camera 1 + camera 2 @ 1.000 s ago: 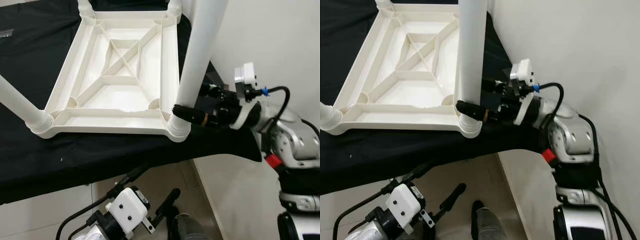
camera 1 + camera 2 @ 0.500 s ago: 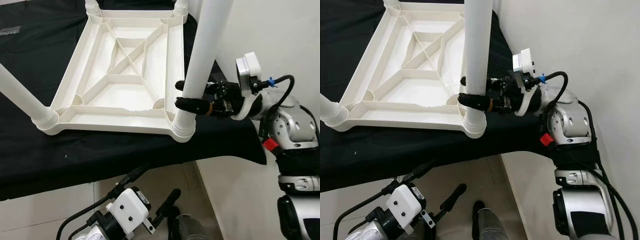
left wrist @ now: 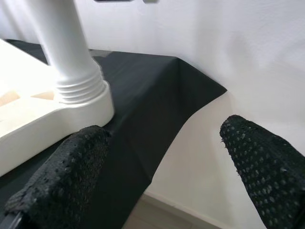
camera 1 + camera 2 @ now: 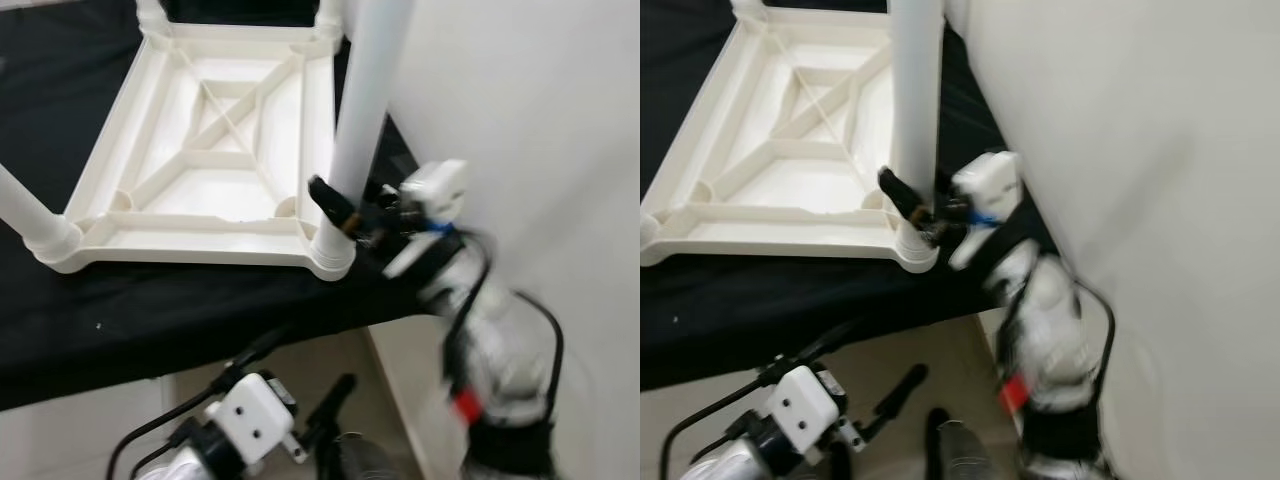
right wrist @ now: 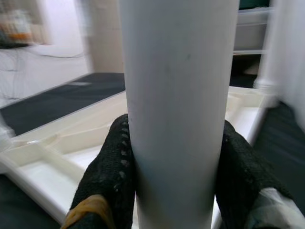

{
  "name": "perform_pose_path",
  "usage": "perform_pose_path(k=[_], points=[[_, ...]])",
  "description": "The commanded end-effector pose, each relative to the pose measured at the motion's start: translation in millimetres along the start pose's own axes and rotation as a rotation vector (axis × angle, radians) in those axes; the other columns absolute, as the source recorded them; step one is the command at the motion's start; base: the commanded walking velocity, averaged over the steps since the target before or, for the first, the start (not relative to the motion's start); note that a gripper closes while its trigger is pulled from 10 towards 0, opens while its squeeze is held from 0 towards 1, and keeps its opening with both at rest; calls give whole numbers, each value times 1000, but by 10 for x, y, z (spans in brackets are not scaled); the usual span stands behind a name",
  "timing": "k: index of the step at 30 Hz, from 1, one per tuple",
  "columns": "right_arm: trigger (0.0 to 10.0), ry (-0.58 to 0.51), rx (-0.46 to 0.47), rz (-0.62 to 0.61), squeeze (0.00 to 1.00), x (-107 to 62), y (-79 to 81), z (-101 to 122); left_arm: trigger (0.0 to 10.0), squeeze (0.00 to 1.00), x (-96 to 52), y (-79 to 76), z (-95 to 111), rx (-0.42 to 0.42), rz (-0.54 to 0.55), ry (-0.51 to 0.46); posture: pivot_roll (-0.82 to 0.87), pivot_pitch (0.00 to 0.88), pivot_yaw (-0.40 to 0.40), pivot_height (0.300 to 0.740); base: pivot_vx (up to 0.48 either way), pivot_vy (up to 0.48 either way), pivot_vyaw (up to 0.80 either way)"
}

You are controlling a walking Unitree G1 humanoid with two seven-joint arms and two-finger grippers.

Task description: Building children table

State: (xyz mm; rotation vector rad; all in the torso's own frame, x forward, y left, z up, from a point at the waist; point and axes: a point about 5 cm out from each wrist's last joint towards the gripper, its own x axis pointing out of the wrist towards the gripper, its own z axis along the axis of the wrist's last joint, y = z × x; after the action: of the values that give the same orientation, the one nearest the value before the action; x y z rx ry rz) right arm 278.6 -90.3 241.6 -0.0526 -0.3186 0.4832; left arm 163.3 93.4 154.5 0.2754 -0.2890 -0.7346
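**A:** Four sockets, one at each corner, and every one seems to carry a leg. Starting at the left: the near-left leg (image 4: 25, 213) rises out of its ribbed collar at the corner of the upturned tabletop (image 4: 215, 160), which lies underside up on the black cloth (image 4: 150, 310).

**B:** And the far corners?

**A:** Two more legs stand there, the far-left leg (image 4: 150, 15) and the far-right leg (image 4: 330, 12), though the frame cuts them off just above their collars. So how fully they are seated I cannot tell.

**B:** Where is the left gripper (image 4: 325, 405)?

**A:** Low, beside the table edge and off the work. Its wrist camera looks between two spread fingers (image 3: 62, 176) at a leg collar and the hanging cloth; nothing sits between them.

**B:** Then the right side is the live step.

**A:** Yes. The near-right leg (image 4: 365, 105) stands in its corner socket, and the right gripper (image 5: 174, 171) is clamped around it low on the shaft, one finger on each side, pressed against the plastic.

**B:** What remains, in your view?

**A:** I judge this last leg is being tightened or pressed home. After that, letting go and turning the table onto its feet. The right arm is blurred, so I would not judge the seating finely.
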Motion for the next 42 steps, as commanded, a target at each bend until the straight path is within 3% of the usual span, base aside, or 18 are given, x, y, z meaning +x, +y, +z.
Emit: perform_pose_path(k=[1, 4, 5, 6, 8, 9, 10, 11, 12, 19, 23, 25, 27, 28, 30, 35, 36, 42], points=[[0, 318, 88, -82, 0, -103, -58, -562, 10000, 0, -31, -24, -53, -14, -3, 26, 30, 324, -38, 740, 0, 0, 0], [0, 289, 124, -75, 0, -21, -42, -513, 10000, 0, -30, -23, -62, -15, -7, 26, 21, 314, -36, 740, 0, 0, 0], [0, 248, 129, -51, 0, 108, -17, -417, 10000, 0, -21, -20, -77, -14, -16, 23, 16, 303, -45, 740, 0, 0, 0], [4157, 234, 91, -8, 0, 155, -1, -374, 10000, 0, -11, -16, -79, -13, -15, 20, 16, 303, -45, 740, 0, 0, 0], [4157, 230, 64, 10, 0, 171, 20, -345, 10000, 0, -5, -12, -80, -12, -14, 18, 16, 303, -45, 740, 0, 0, 0], [9137, 229, 49, 15, 0, 174, 37, -327, 10000, 0, -1, -9, -80, -12, -12, 17, 11, 303, -45, 740, 0, 0, 0], [10000, 228, 43, 23, 0, 173, 52, -314, 10000, 0, 5, -8, -79, -11, -10, 16, 9, 303, -46, 740, 0, 0, 0], [10000, 228, 43, 23, 0, 173, 52, -314, 10000, 0, 5, -8, -79, -11, -10, 16, 9, 303, -46, 740, 0, 0, 0], [10000, 216, 57, 34, 1000, 159, 81, -281, 10000, 0, 10, -5, -75, -9, -7, 14, 7, 309, -48, 740, 0, 0, 0], [10000, 100, 115, 186, 1000, 149, 38, -94, 10000, 0, 10, 11, -61, 1, 24, 11, 7, 309, -48, 740, 0, 0, 0], [10000, 52, 55, 369, 1000, 153, -271, 48, 10000, 0, -18, 84, -50, 20, 120, 17, 7, 315, -47, 740, 0, 0, 0], [10000, 43, 80, 454, 1000, 129, -380, 112, 10000, 0, -42, 125, -43, 35, 171, 21, 15, 319, -47, 740, 0, 0, 0], [10000, 34, 106, 508, 925, 107, -441, 159, 10000, 0, -58, 152, -36, 46, 203, 24, 18, 323, -45, 740, 0, 0, 0], [10000, 36, 92, 585, 0, 67, -527, 201, 10000, 0, -83, 182, -28, 51, 242, 27, 31, 328, -42, 740, 0, 0, 0], [10000, 51, 68, 670, 0, 67, -765, 290, 10000, 0, -153, 227, -2, 66, 297, 29, 39, 331, -47, 740, 0, 0, 0], [10000, 53, 19, 668, 0, 128, -951, 375, 10000, 0, -206, 248, 11, 69, 325, 32, 44, 333, -54, 740, 0, 0, 0], [10000, 52, -1, 663, 0, 184, -1086, 444, 10000, 0, -226, 242, 35, 53, 339, 23, 50, 334, -60, 740, 0, 0, 0], [10000, 78, -23, 689, 0, 160, -1209, 424, 10000, 0, -199, 174, 109, 46, 320, 0, 63, 335, -62, 740, 0, 0, 0]])
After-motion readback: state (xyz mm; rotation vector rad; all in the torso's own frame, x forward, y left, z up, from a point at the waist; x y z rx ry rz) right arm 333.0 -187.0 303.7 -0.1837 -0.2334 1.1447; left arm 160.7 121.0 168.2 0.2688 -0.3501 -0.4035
